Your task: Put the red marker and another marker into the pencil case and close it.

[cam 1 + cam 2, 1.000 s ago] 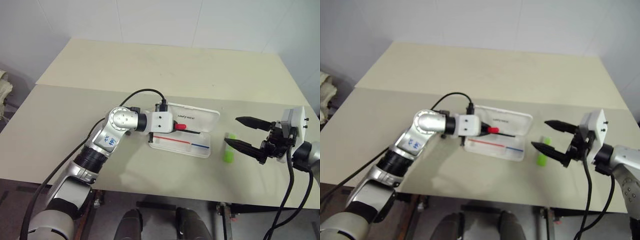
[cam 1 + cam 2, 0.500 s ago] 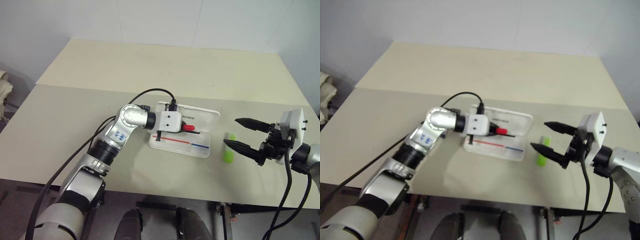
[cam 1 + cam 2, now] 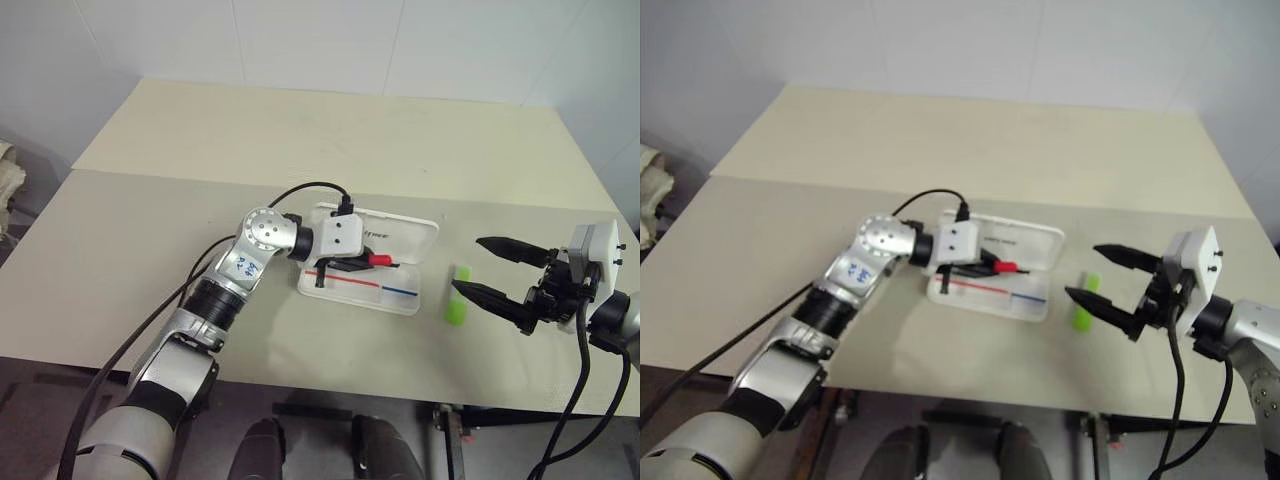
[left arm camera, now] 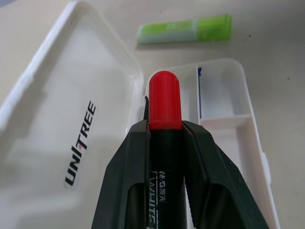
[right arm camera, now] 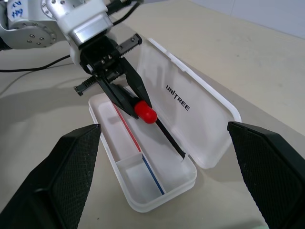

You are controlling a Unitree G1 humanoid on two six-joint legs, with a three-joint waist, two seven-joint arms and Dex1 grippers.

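The white pencil case (image 3: 404, 234) lies open mid-table, its lid folded back and a red and blue stripe in its tray (image 5: 143, 186). My left gripper (image 3: 366, 262) is shut on the red marker (image 4: 164, 102) and holds it low over the tray. The marker's red cap (image 3: 381, 259) points toward the case's right end. The other marker, a lime-green highlighter (image 3: 458, 297), lies on the table just right of the case. Right of the highlighter, my right gripper (image 3: 467, 264) hovers wide open and holds nothing, one finger (image 3: 480, 294) close beside the highlighter.
A black cable (image 3: 300, 190) loops from my left wrist over the table behind the case. The beige table (image 3: 300, 130) stretches far back, with a seam across it. Its front edge runs just below the case and highlighter.
My left gripper has carried the red marker a little to the right and lower over the case's tray, rolling its wrist. The right gripper has stayed open in place.
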